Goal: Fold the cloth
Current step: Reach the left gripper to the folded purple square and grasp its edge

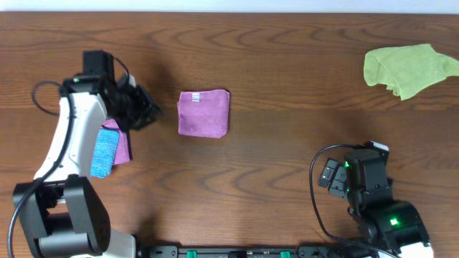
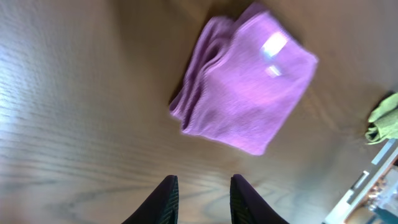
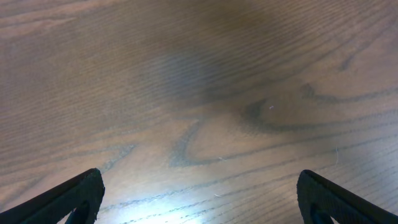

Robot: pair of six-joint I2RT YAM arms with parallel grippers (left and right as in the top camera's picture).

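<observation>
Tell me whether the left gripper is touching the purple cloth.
Apart. The left wrist view shows bare table between the left gripper and the cloth.

Place: a robot test bench, lab-like rather than a home room.
Desk: one dark wood-grain desk (image 1: 287,165), its plain board showing under the right pincer (image 3: 199,180).
Machines: a white arm (image 1: 72,136) and a black arm (image 1: 373,190) stand at the near edge, behind their pincers; green lamps (image 1: 392,222) glow on the black one.
Wiring: a loose black cable (image 1: 315,208) loops beside the right pincer.
Fittings: a black rail (image 1: 229,252) with green parts runs behind both pincers.
Props: cloths laid out, with a purple cloth (image 1: 204,112) just right of the left pincer (image 2: 204,186), a lime-green cloth (image 1: 409,68) well ahead of the right pincer, and a blue cloth (image 1: 105,149) behind the left pincer.
</observation>
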